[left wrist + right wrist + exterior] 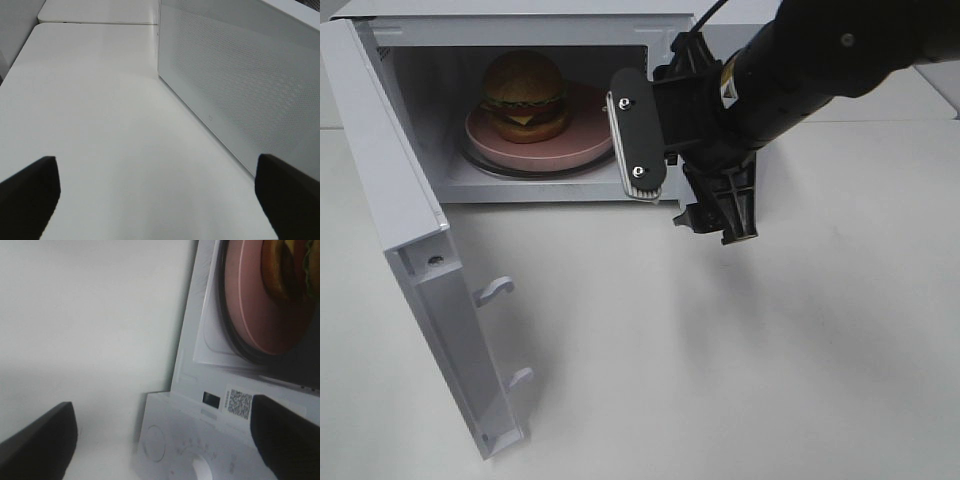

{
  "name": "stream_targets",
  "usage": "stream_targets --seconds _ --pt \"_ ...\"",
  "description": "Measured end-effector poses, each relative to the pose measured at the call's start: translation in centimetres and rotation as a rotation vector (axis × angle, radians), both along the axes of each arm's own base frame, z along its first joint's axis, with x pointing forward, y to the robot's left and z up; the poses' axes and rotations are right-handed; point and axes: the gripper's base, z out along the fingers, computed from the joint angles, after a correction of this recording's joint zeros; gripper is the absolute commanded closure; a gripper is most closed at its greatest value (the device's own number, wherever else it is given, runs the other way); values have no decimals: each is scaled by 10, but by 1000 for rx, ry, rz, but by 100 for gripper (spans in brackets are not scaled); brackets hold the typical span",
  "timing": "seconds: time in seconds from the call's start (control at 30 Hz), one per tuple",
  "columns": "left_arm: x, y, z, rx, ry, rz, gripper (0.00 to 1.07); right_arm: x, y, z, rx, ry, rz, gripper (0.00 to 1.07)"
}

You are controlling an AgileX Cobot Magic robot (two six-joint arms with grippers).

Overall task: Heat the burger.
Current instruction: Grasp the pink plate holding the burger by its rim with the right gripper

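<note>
The burger sits on a pink plate inside the microwave at the far left, door wide open. The right gripper hangs near the opening's right edge, its 2 fingers spread wide and empty. The left gripper is also spread and empty above the table.

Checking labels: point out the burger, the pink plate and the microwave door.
burger (525, 80), exterior high view, top bun.
pink plate (584, 128), exterior high view, right side.
microwave door (380, 150), exterior high view, white frame.

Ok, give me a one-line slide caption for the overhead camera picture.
Burger on a pink plate inside the microwave, door open, with the right gripper open in front of the cavity.
</note>
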Motion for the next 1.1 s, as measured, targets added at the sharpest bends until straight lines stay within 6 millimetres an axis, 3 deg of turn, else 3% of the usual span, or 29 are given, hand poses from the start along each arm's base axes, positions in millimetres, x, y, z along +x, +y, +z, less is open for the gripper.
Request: stream_targets --seconds 1.1 --pt "0 0 0 0 0 0 9 69 68 -45 56 -13 1 21"
